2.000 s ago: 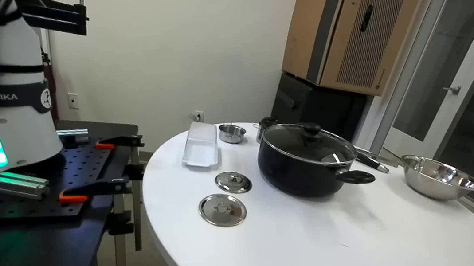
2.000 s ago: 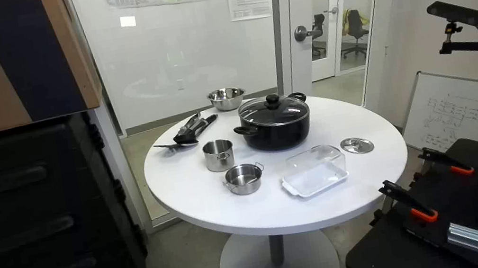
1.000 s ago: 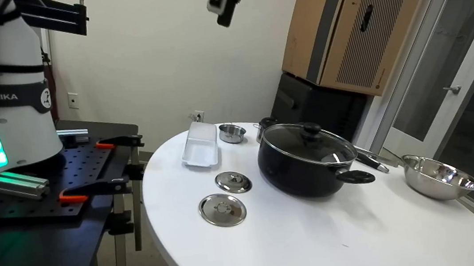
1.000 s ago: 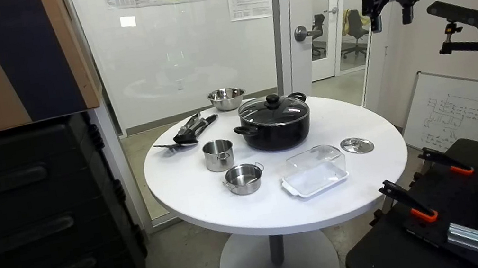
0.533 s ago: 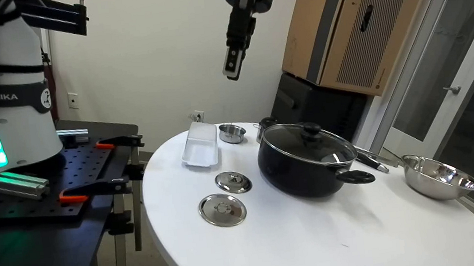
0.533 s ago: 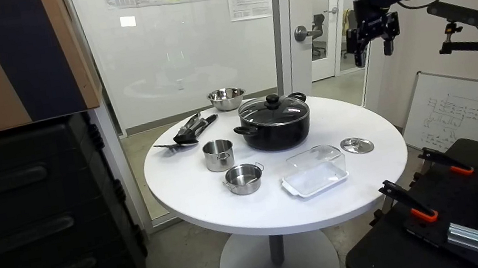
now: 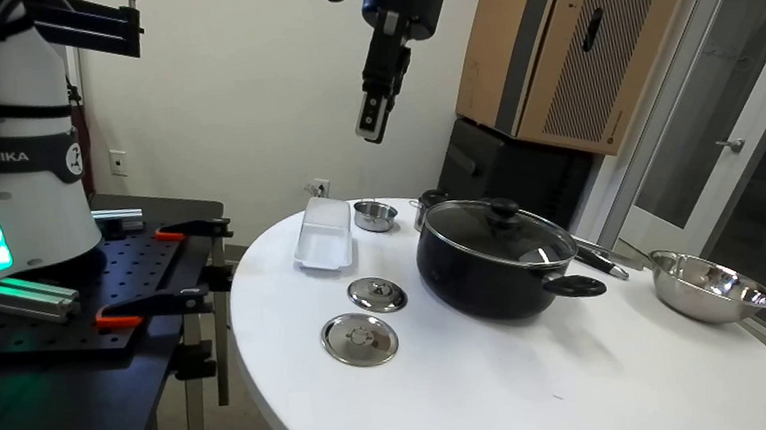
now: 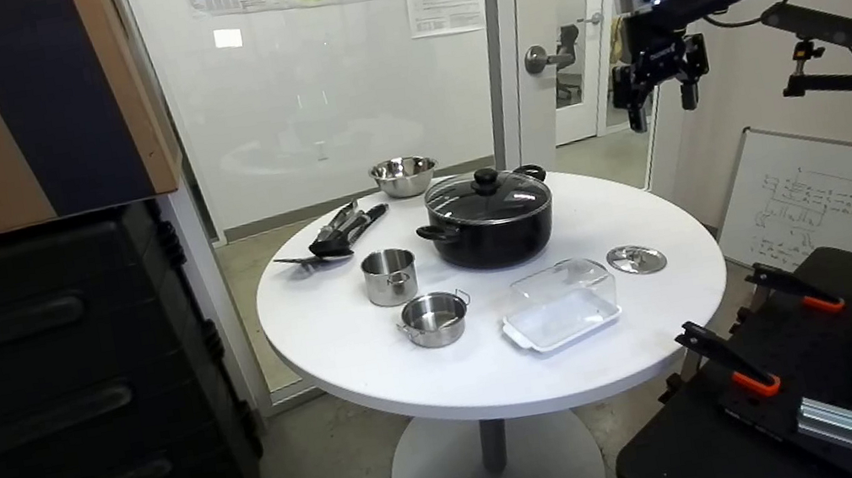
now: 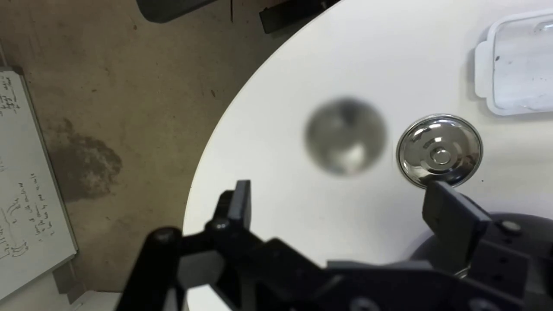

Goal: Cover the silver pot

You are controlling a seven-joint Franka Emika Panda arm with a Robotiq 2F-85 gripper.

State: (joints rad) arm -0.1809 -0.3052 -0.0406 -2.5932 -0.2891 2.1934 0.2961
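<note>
Two small silver pots stand uncovered on the white table point(image 8: 379, 375): a taller pot point(image 8: 389, 286) and a lower pot point(image 8: 441, 334) with side handles. The lower pot also shows in an exterior view point(image 7: 375, 220); the taller one is mostly hidden there behind the black pot. Two round silver lids lie flat on the table, a nearer lid point(image 7: 359, 340) and a farther lid point(image 7: 377, 294). In the wrist view one lid point(image 9: 440, 147) is sharp and the other lid point(image 9: 345, 138) is blurred. My gripper point(image 9: 340, 182) is open and empty, well above the table near the lids point(image 8: 664, 116).
A large black lidded pot point(image 7: 484, 275) stands beside the lids. A white dish with a clear cover point(image 8: 563, 320) lies between the lower pot and the lids. Black utensils point(image 8: 343, 231) and a silver bowl point(image 8: 405, 178) are at the far side.
My gripper has come down into view from above and moved over toward the table, left in the exterior view with the whiteboard. It stays open. The objects have not moved.
</note>
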